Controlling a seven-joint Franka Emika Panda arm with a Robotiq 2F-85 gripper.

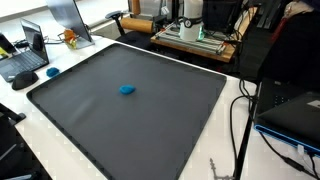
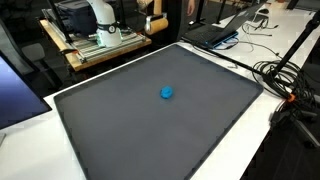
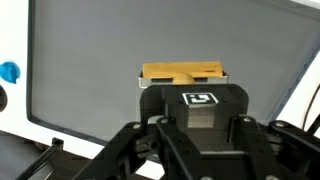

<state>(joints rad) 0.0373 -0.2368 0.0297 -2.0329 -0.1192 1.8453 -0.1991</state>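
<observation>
A dark mat [image 1: 150, 115] covers most of the white table [image 1: 212, 135] in both exterior views. In the wrist view the gripper [image 3: 200, 140] fills the bottom centre, its jaws clenched and their tips hidden. The small blue lump [image 1: 127, 89] lies mid-mat. In the wrist view another sits at the left edge, well apart from the jaws.
</observation>
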